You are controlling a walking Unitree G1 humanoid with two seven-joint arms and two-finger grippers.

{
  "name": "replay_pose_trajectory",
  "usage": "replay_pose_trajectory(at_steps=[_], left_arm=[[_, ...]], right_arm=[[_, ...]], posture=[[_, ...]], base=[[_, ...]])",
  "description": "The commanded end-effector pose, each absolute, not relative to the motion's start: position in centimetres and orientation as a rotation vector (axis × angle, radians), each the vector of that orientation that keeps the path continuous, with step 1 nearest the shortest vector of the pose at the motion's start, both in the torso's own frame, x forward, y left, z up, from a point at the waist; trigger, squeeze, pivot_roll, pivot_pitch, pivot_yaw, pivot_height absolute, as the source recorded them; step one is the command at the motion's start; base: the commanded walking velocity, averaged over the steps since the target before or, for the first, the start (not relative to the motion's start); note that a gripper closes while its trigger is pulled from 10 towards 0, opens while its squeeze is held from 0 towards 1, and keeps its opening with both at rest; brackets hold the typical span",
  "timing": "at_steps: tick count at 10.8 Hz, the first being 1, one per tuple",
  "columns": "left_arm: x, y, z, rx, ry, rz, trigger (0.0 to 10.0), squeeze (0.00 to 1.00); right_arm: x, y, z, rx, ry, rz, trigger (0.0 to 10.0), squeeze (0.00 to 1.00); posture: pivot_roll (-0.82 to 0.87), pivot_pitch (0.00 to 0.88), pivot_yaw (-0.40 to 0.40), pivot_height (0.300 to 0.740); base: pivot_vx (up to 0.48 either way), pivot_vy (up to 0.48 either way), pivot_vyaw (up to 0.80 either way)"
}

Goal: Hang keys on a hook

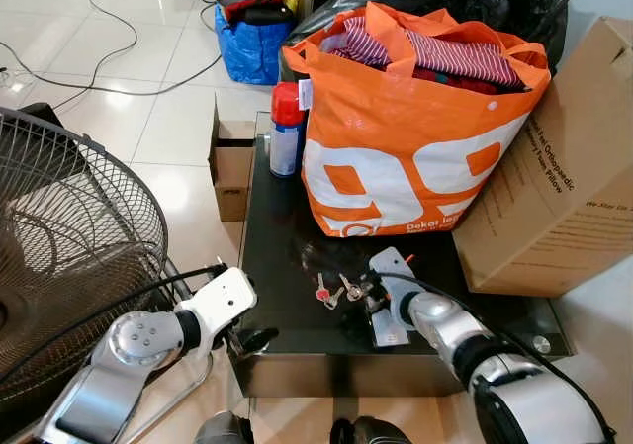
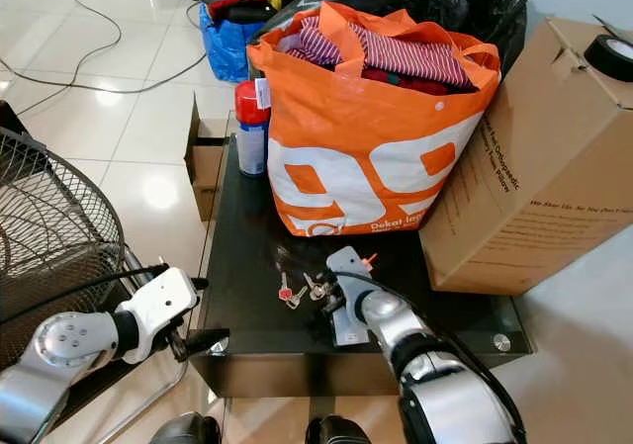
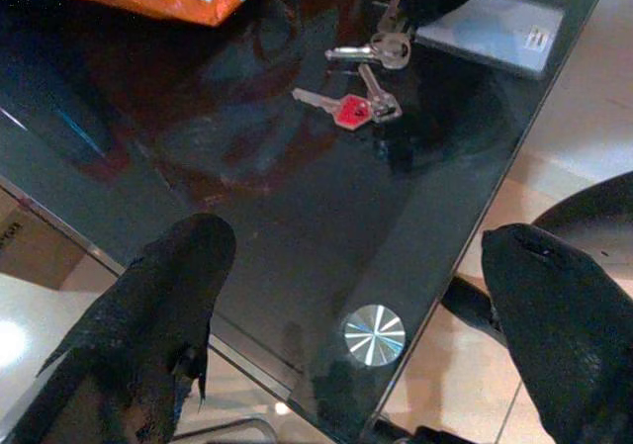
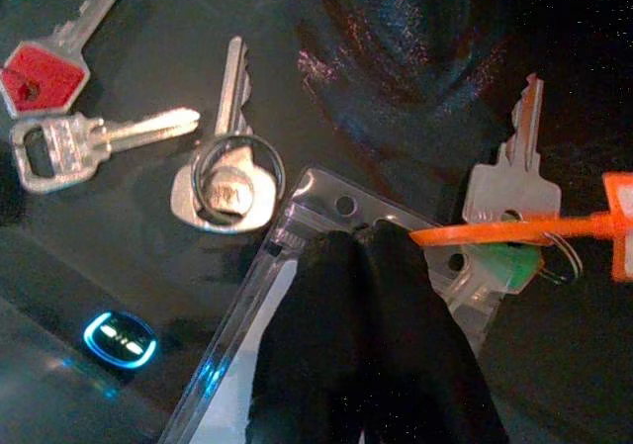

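Right gripper (image 4: 358, 241): fingers closed on clear packet (image 4: 297, 266) | keys (image 4: 148, 137) just beside, blades pointing away | left gripper (image 3: 366, 296): spread, empty, farther

Right tool (image 4: 361, 241) fingers pressed together, left tool (image 3: 356, 296) spread

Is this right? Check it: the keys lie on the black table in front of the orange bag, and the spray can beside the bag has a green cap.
One thing is wrong: the spray can has a red cap, not green, as the left eye view shows. The rest holds: the keys lie on the black table in front of the orange bag.
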State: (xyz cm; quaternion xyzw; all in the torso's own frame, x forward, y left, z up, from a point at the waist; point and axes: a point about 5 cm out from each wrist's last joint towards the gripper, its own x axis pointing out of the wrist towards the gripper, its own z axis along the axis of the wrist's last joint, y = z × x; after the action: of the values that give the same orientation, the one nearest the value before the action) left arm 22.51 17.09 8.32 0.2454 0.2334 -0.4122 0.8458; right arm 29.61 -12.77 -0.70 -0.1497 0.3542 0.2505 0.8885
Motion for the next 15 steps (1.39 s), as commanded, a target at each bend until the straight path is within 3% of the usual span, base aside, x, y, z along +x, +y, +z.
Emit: replay_pose_trajectory(at_steps=[1,2,3,4,9,12,14,15], left_arm=[[22.6,16.7,8.3,0.523,0.488,-0.881,10.0,0.0],[22.8,16.6,8.3,0.531,0.482,-0.884,10.0,0.0],[22.9,16.4,8.3,0.533,0.48,-0.889,10.0,0.0],[23.2,16.2,8.2,0.534,0.474,-0.895,10.0,0.0],[23.7,15.5,8.1,0.528,0.459,-0.903,10.0,0.0],[23.7,15.6,7.9,0.527,0.458,-0.904,10.0,0.0],[23.8,15.5,8.0,0.527,0.454,-0.908,10.0,0.0],[23.8,15.5,7.9,0.528,0.455,-0.91,10.0,0.0]], right_arm=[[28.7,-13.5,-1.5,-0.327,0.78,0.531,0.0,0.0],[28.9,-13.7,-1.4,-0.33,0.762,0.526,0.5,0.0],[29.1,-13.7,-1.1,-0.31,0.744,0.523,5.5,0.0],[29.2,-13.7,-0.9,-0.24,0.747,0.526,10.0,1.0],[29.5,-14.3,0.0,-0.081,0.723,0.321,10.0,1.0],[29.0,-12.3,1.4,-0.044,0.637,0.189,10.0,1.0],[28.2,-11.0,1.0,-0.018,0.675,0.164,10.0,1.0],[28.4,-11.0,0.5,-0.043,0.685,0.059,10.0,1.0]], posture=[[0.08,0.083,-0.11,0.74],[0.07,0.076,-0.103,0.74],[0.07,0.071,-0.097,0.74],[0.06,0.068,-0.093,0.74],[0.05,0.049,-0.099,0.74],[0.04,0.039,-0.098,0.74],[0.04,0.04,-0.098,0.74],[0.04,0.044,-0.097,0.74]], base=[[0.0,0.0,0.0],[0.0,0.0,0.0],[0.0,0.0,0.0],[0.0,0.0,0.0],[0.0,0.0,0.0],[0.0,0.0,0.0],[0.0,0.0,0.0],[0.0,0.0,0.0]])
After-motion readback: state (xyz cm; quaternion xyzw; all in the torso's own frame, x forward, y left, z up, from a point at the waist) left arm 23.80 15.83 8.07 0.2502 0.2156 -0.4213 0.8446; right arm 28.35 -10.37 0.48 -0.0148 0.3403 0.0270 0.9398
